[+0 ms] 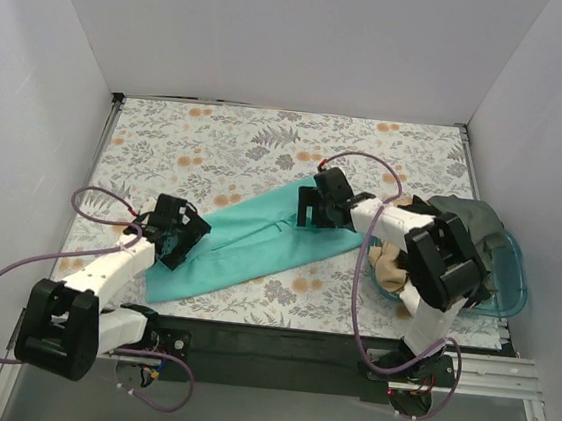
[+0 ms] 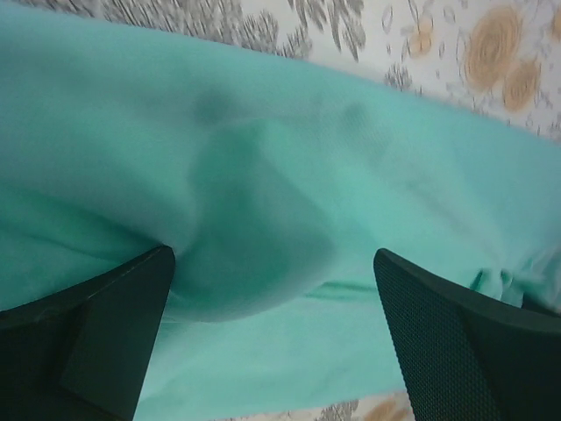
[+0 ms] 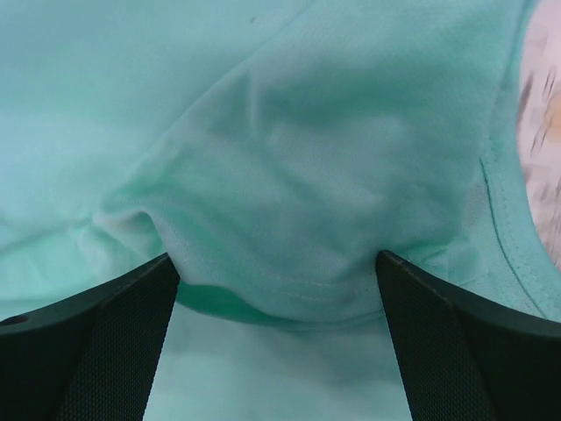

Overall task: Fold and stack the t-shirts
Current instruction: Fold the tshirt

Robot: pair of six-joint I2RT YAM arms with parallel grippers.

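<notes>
- On the floral desk (image 1: 218, 144), a teal t-shirt (image 1: 257, 243) lies as one long diagonal band and looks already doubled lengthwise.
- At the shirt's near-left end, the left fingers (image 2: 88, 342) are spread as wide as they go. They grip nothing, and a soft hump of teal cloth swells between them.
- At the shirt's far-right end, the right fingers (image 3: 88, 342) are spread just as wide and are also empty. They straddle a raised fold edged by a stitched hem.
- Right of the teal shirt, a translucent blue tub (image 1: 510, 280) carries a dark grey-olive t-shirt (image 1: 466, 215). A beige t-shirt (image 1: 388, 267) is bunched at the tub's rim nearest the teal shirt.
- Risk, as a judgement: if the fingers close on these humps they may catch only the top layer, and the band would peel open once lifted.
- Uneven lifting from the two ends could twist the cloth, and the right arm (image 1: 427, 256), which hangs over the tub, might drag the beige shirt out.
- Hard to make out: it is unclear whether either set of fingertips presses through the cloth to the desk.
- Neither the collar nor the sleeves can be picked out on the teal shirt. The right arm hides much of the tub's contents, and the left wrist view is soft with blur.
</notes>
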